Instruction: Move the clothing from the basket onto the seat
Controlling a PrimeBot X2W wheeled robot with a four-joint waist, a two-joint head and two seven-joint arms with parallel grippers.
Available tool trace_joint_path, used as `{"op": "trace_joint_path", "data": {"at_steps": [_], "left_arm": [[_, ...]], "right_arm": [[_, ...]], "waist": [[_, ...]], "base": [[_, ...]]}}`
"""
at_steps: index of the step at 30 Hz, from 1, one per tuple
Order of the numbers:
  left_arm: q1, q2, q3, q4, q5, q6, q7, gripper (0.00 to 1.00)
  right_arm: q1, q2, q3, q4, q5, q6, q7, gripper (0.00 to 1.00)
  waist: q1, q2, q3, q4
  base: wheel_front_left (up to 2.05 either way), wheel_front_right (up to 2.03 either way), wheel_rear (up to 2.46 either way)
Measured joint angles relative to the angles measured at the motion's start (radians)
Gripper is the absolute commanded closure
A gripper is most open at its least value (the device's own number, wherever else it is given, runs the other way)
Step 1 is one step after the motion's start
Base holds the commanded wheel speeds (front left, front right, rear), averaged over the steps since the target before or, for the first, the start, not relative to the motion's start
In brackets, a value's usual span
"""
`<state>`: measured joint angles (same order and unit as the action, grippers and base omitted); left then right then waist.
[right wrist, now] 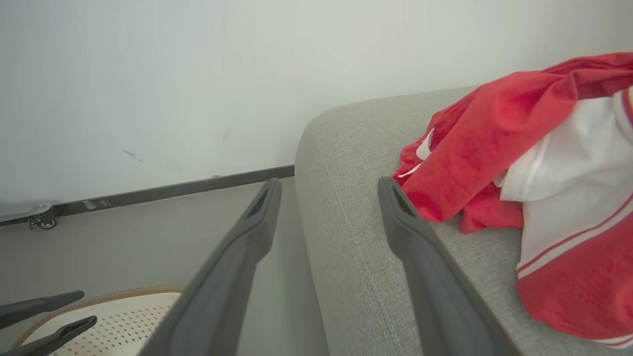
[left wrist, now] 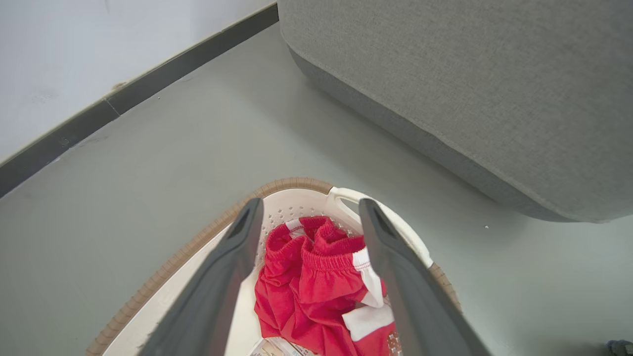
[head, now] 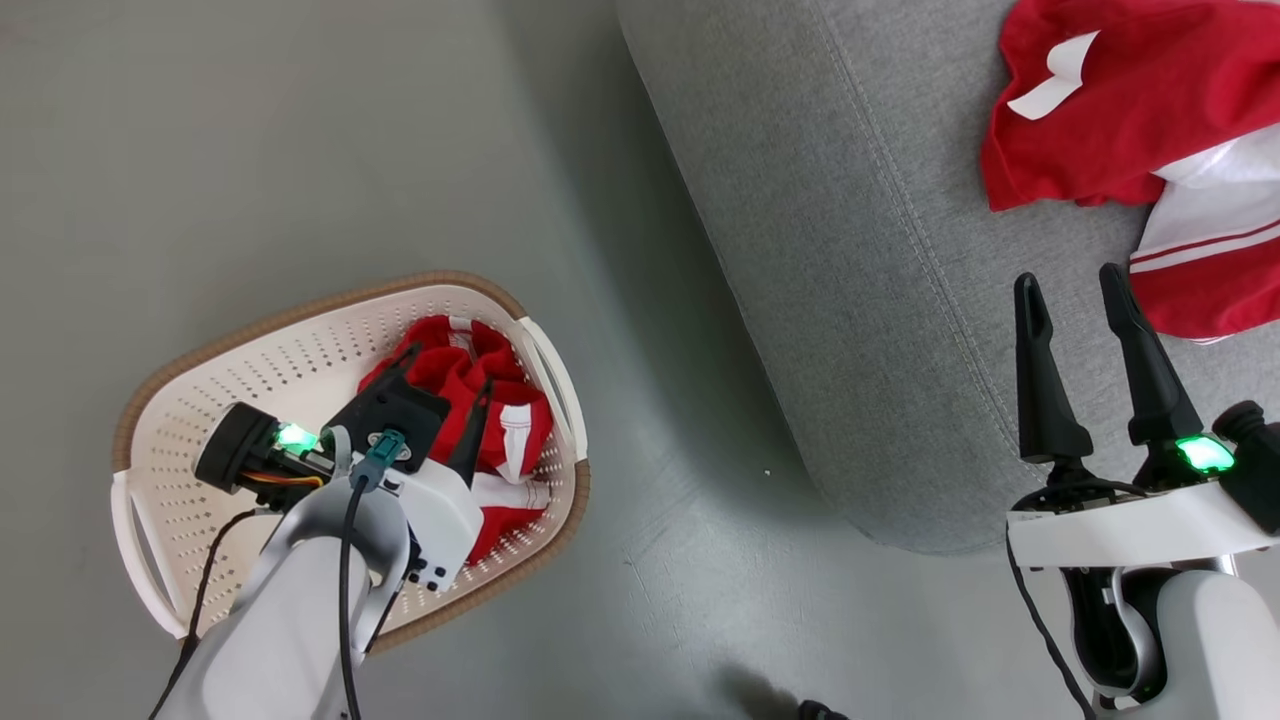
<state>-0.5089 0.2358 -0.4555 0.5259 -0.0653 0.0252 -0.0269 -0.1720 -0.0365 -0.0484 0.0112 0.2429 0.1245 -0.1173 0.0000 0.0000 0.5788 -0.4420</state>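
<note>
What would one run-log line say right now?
left end effector open, over red garment in basket | right end effector open, empty, at seat edge | other garments on seat

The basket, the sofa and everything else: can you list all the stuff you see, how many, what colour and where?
basket: one, cream-white with a brown rim, on the floor at the robot's left
clothing in the basket: one crumpled heap, number of pieces unclear, red and white, at the end of the basket nearest the seat
seat: one, light grey, at the robot's right
clothing on the seat: one pile, number of pieces unclear, red and white, lying on top of the seat
floor: one, grey, under the basket and the seat
wall: one, white, behind the seat
baseboard: one, dark, along the foot of the wall
left gripper: one, dark fingers, open, over the clothing in the basket
right gripper: one, dark fingers, open, over the seat beside the clothing there
</note>
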Motion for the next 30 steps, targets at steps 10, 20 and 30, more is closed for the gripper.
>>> {"op": "trace_joint_path", "data": {"at_steps": [10, 20, 30], "left_arm": [[-0.031, 0.012, -0.015, 0.058, 0.019, -0.009, 0.0, 0.0], [-0.064, 0.037, -0.027, 0.133, 0.045, -0.009, 0.012, 0.0], [-0.099, 0.057, -0.06, 0.178, 0.092, -0.017, 0.033, 0.0]], "right_arm": [[-0.028, 0.0, 0.022, 0.042, 0.018, 0.0, -0.033, 0.0], [-0.06, 0.0, 0.045, 0.078, 0.04, 0.0, -0.06, 0.0], [-0.1, 0.001, 0.064, 0.11, 0.06, 0.0, -0.083, 0.0]], "waist": [[0.0, 0.0, 0.063, -0.023], [0.0, 0.0, 0.114, -0.051], [0.0, 0.0, 0.154, -0.074]], "base": [[0.0, 0.0, 0.0], [0.0, 0.0, 0.0], [0.0, 0.0, 0.0]]}}
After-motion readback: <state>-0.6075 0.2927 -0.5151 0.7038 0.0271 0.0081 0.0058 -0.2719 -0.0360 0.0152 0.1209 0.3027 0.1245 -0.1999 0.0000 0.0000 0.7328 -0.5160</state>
